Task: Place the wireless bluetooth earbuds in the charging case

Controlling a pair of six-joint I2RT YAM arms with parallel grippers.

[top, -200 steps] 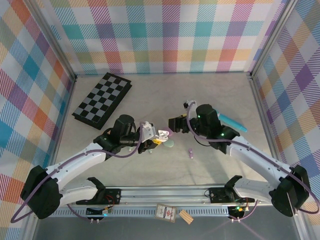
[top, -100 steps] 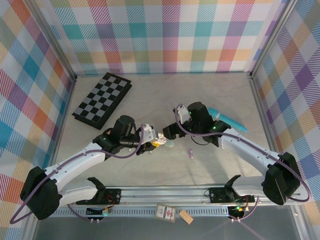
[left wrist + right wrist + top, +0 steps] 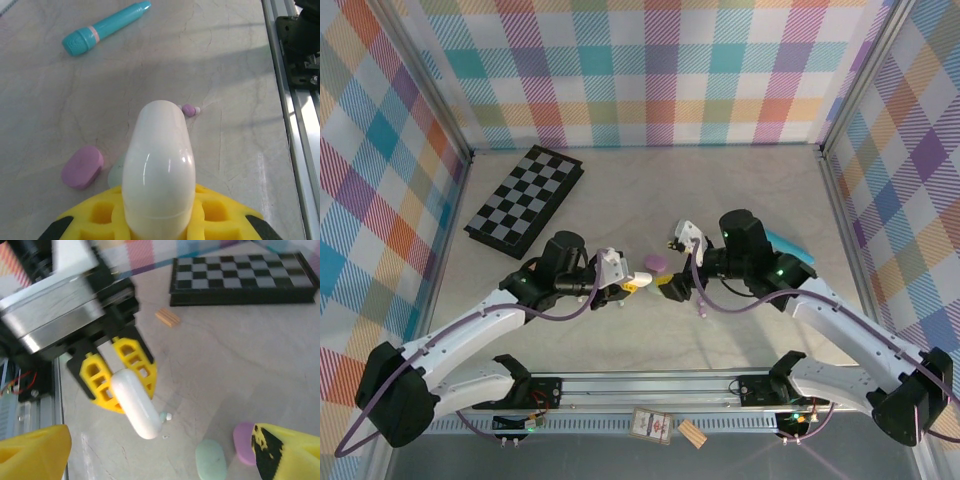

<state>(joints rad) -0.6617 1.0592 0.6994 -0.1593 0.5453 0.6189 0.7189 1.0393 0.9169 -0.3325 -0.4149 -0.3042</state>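
My left gripper [image 3: 125,387] is clamped on the white charging case [image 3: 157,165], holding it by one end so the other end sticks out over the table. I can make out no open lid on it. My right gripper [image 3: 674,288] hangs facing that case with its fingers spread wide and nothing between them. A purple earbud [image 3: 188,110] lies on the table just past the case's free tip, and a pale green earbud [image 3: 164,416] sits just beside that same tip. A purple case [image 3: 82,167] and a pale green case [image 3: 211,460] rest near the white case's side, and the turquoise stick [image 3: 105,27] lies well beyond it. I expect these buds to be almost weightless, hard, glossy and rounded, so they could easily squirt out of a pinch. I would take one across its fattest part, squarely between my fingertips, and close gently.
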